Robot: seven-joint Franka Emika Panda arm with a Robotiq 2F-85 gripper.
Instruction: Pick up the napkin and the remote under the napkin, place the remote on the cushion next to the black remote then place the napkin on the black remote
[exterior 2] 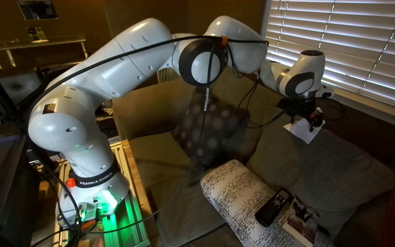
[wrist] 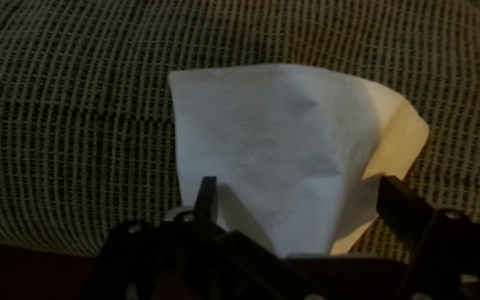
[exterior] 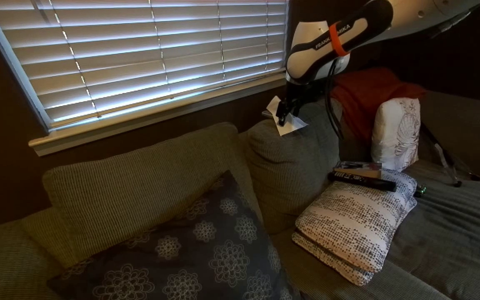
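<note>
The napkin [exterior: 292, 126] is a white paper square lying creased over the top of a sofa back cushion. It also shows in an exterior view [exterior 2: 300, 129] and fills the middle of the wrist view [wrist: 261, 137]. My gripper [wrist: 297, 181] is open, its fingers apart over the napkin's two sides. A grey rounded edge [wrist: 176, 212] pokes out beside the napkin; the rest of any remote beneath is hidden. The off-white cushion [exterior: 344, 221] with dark speckles lies on the seat. The black remote [exterior 2: 273, 207] rests on it.
A picture-covered case [exterior 2: 300, 221] lies beside the black remote on the cushion. A dark floral pillow [exterior: 206, 250], a white upright pillow [exterior: 396, 133] and a red cloth [exterior: 373, 91] are on the sofa. The window sill [exterior: 161, 112] runs behind the gripper.
</note>
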